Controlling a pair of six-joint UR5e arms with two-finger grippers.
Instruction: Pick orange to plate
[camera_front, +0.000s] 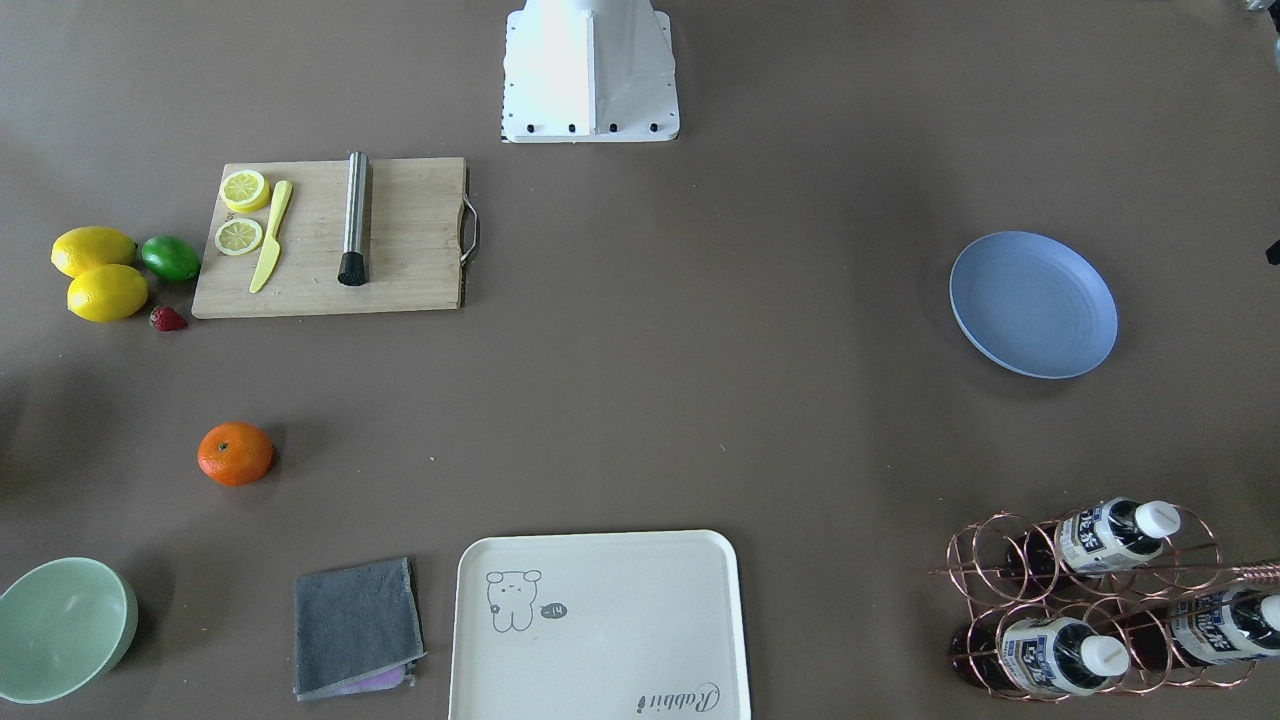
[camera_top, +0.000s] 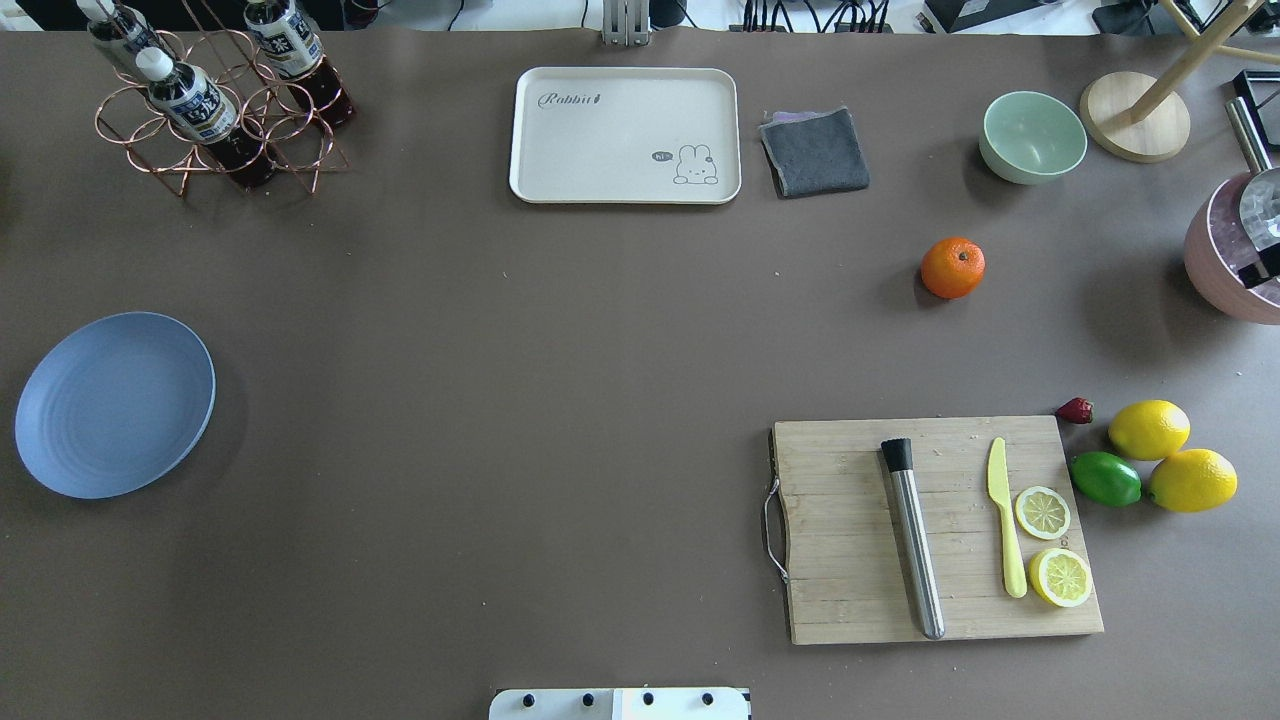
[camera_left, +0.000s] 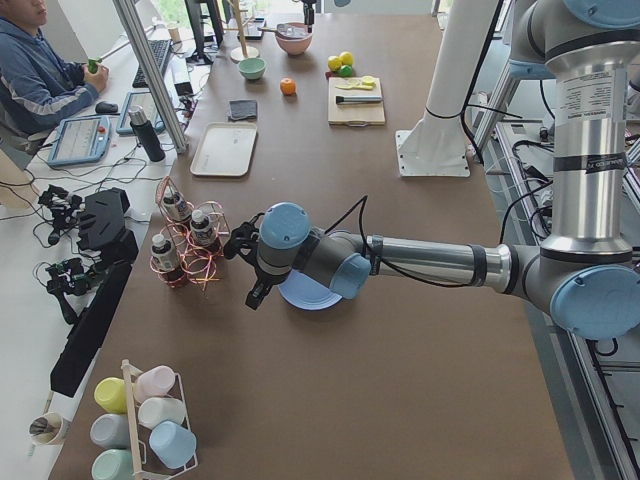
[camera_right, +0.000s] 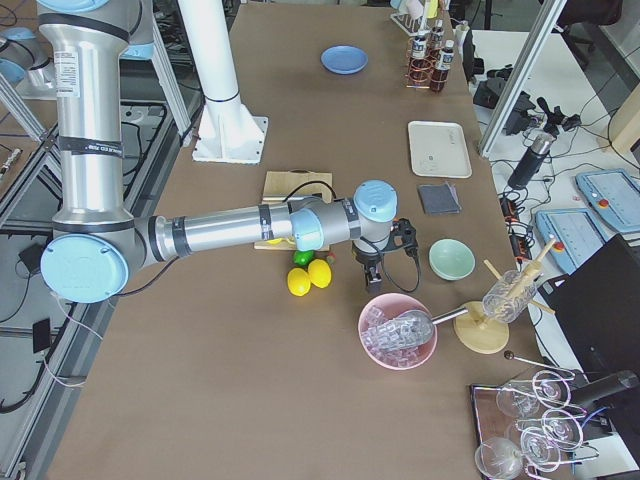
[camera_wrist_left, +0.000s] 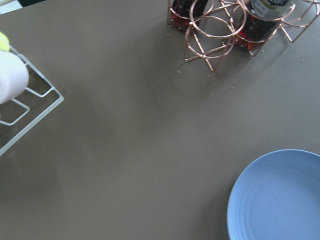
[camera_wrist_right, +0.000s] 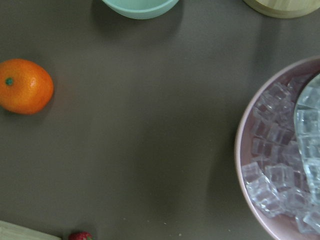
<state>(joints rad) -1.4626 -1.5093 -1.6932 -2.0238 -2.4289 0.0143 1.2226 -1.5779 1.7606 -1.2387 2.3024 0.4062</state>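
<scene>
The orange (camera_front: 235, 454) (camera_top: 952, 268) (camera_left: 288, 87) lies alone on the brown table on the robot's right side, between the mint bowl and the cutting board. It sits at the left edge of the right wrist view (camera_wrist_right: 26, 86). The empty blue plate (camera_front: 1033, 305) (camera_top: 115, 405) (camera_right: 344, 60) (camera_wrist_left: 280, 200) rests far off on the robot's left side. My left gripper (camera_left: 252, 298) hovers beside the plate (camera_left: 305, 297). My right gripper (camera_right: 370, 278) hangs between the lemons and the pink bowl. Both are open.
A cutting board (camera_top: 940, 530) carries a metal muddler, a yellow knife and lemon slices. Two lemons (camera_top: 1150, 430), a lime (camera_top: 1105, 478) and a strawberry lie beside it. Mint bowl (camera_top: 1033, 137), grey cloth (camera_top: 815, 150), cream tray (camera_top: 625, 135), bottle rack (camera_top: 215, 100), pink ice bowl (camera_wrist_right: 280, 150).
</scene>
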